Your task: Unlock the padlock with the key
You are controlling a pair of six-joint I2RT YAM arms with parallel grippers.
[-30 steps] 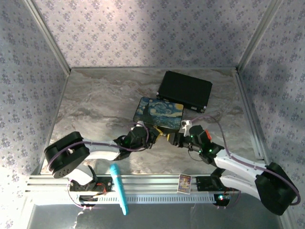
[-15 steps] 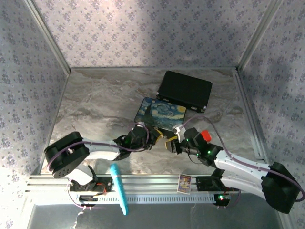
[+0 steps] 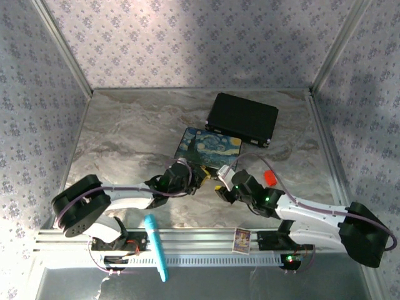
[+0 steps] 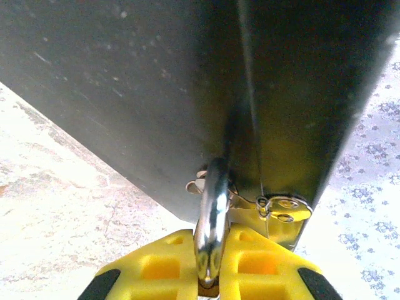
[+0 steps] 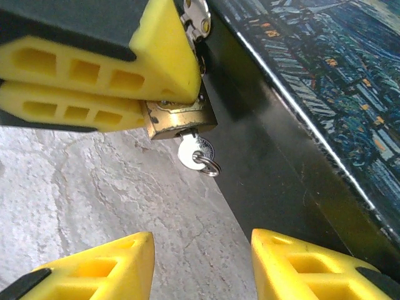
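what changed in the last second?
Right gripper slid left toward the padlock; its jaws stand open, short of the key seated in it. Left arm shifted slightly back-left. Unchanged: left gripper shut on the padlock, painted box, black case, pen.

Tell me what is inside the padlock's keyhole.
The key sits in the padlock, its round head and small ring sticking out. Its blade is hidden inside the brass body, so its depth cannot be seen.

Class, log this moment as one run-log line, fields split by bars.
left claw: shut on padlock | key: in padlock keyhole, unheld | right claw: open, facing key | padlock: hung on painted box
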